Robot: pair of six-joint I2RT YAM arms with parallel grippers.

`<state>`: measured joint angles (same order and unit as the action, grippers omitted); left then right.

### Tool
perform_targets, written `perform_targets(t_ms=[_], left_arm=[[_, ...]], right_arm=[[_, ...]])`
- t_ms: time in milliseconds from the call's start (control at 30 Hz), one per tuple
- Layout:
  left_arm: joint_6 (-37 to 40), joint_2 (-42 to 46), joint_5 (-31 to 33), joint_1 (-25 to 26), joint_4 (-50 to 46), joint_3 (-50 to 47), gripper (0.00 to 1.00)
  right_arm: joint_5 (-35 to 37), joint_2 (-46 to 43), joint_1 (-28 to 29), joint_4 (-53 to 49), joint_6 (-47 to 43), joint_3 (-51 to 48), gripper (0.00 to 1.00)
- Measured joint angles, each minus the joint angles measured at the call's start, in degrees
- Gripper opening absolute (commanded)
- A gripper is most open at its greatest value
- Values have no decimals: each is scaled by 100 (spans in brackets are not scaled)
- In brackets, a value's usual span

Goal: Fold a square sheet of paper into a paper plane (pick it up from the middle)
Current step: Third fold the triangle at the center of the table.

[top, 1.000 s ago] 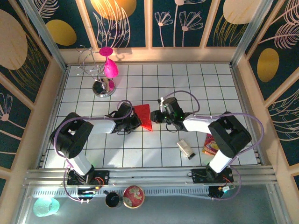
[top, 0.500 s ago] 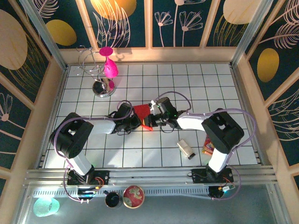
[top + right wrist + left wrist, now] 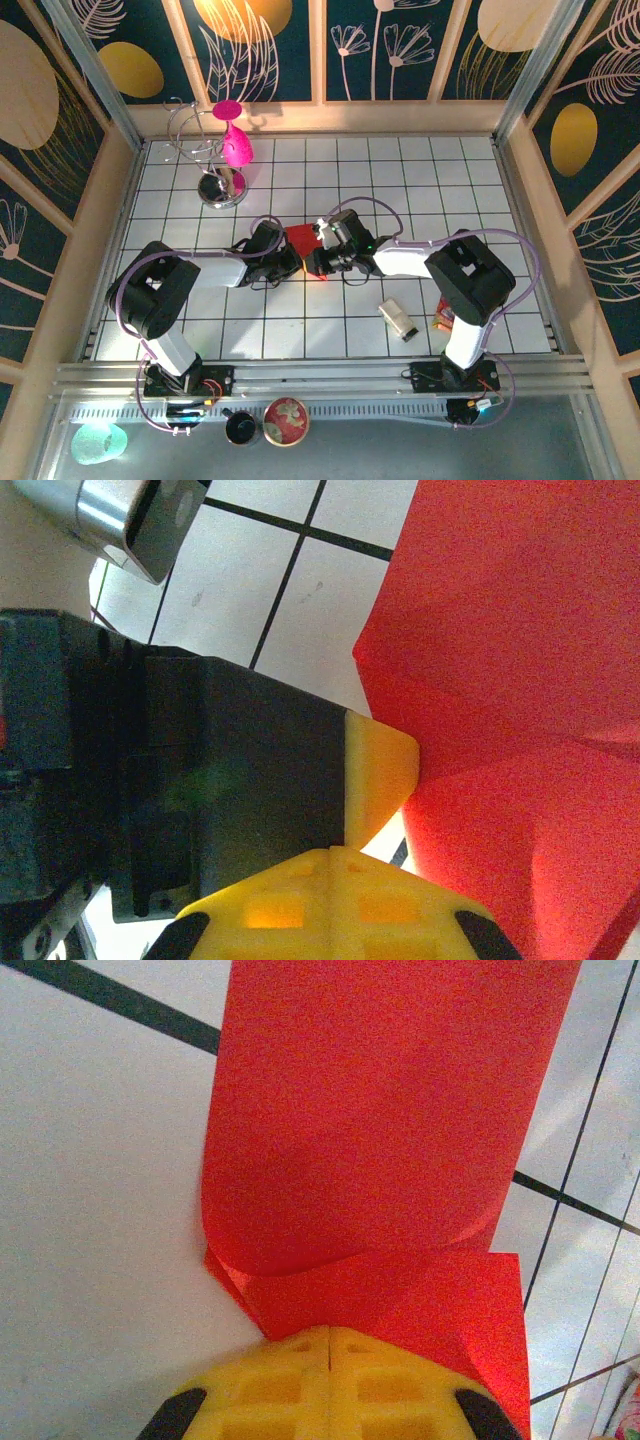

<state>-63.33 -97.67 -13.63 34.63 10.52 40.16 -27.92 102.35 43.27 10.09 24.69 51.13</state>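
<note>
Clearly the folding is at an early stage. The square sheet of paper [image 3: 302,239] sits at the middle of the tiled bench [image 3: 420,190], between the two arms. In the left wrist view it bends over in a soft loop with one slanted flap near the fingers. No pointed nose and no wings show, so most of the creasing is left to do.

The left end effector [image 3: 330,1336] is clamped on the paper's near edge, its yellow fingers pressed together with red paper running into the seam. The right end effector [image 3: 330,854] also has its fingers together, just beside the sheet and the other arm's yellow fingertip. Whether it pinches any paper I cannot tell from that close view.

As for writing, the sheet is plain red. The printed snack packet [image 3: 447,318] near the right arm's base is too small to read, and the silver block [image 3: 398,320] beside it shows no legible label.
</note>
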Motion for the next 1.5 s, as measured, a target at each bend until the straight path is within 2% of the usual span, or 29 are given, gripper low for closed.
perform_targets(t_ms=[667,1300,1500], left_arm=[[-2,2,-4,0,2,2,2],[96,114,-197,0,-195,105,13],[216,258,-278,0,-173,271,12]], right_arm=[[85,-46,-4,-50,-37,-214,1],[103,286,-9,-114,-35,-157,1],[101,297,-15,-116,-35,-157,1]])
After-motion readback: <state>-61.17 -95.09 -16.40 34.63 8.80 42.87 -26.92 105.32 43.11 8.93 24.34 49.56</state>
